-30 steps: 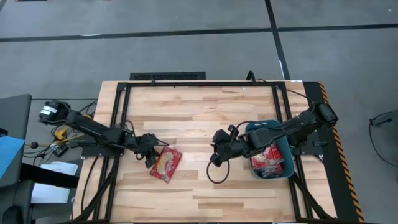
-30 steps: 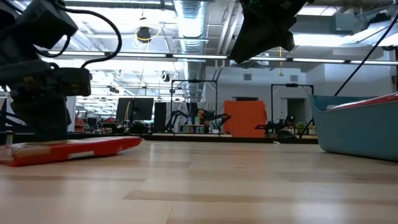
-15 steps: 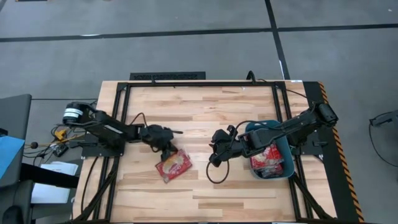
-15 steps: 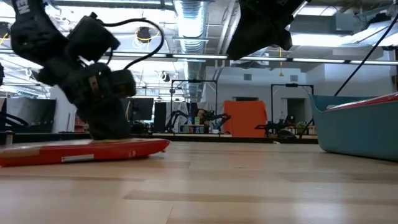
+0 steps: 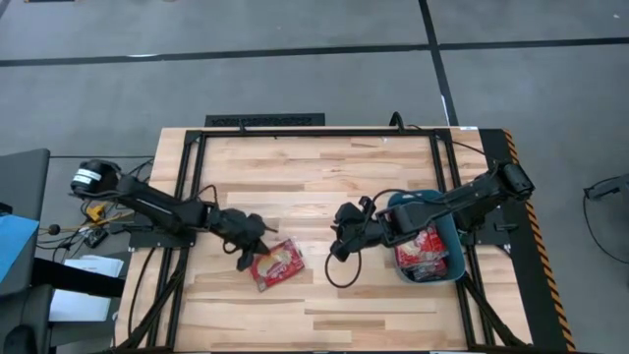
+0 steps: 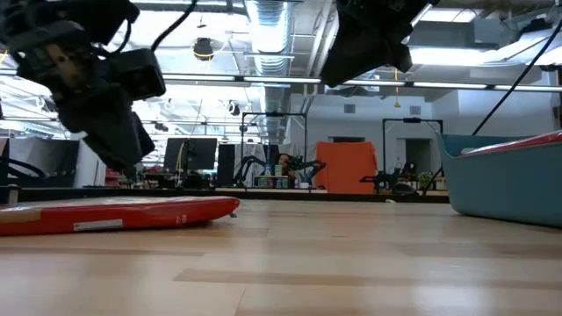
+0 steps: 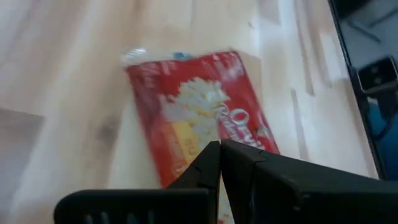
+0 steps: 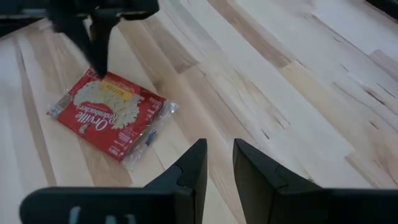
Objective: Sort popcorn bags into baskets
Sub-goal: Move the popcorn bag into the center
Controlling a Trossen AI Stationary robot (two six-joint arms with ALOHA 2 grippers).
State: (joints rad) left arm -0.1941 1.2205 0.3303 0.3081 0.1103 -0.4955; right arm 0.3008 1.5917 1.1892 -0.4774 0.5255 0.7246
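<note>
- Left hand (image 5: 257, 248) sits low over the desk (image 5: 314, 167), fingers pressed together with nothing between them; the left wrist view shows the two dark tips meeting in a point
- Loose popcorn bag (image 5: 276, 264) lies flat on the desk just ahead of the left hand, its near edge at or under the fingertips; whether they touch it I cannot tell
- In the left wrist view the same bag (image 7: 199, 118) shows its red face with cream popcorn picture and white lettering upward, directly beyond the closed tips
- In the low view the bag (image 6: 114, 213) reads as a thin red slab flat on the wood, left hand (image 6: 132, 167) hanging just above its middle
- Right hand (image 5: 337, 249) hovers above the desk, fingers a narrow gap apart, holding nothing
- From the right hand, the loose bag (image 8: 110, 114) lies ahead, well apart, with bare wood between
- Teal basket (image 5: 455, 236) stands behind the right hand, under that arm's forearm, near the desk edge
- Red popcorn bags (image 5: 425, 251) are piled inside the basket; count not readable
- Low view: basket wall (image 6: 505, 184) with a red bag edge showing above its rim
</note>
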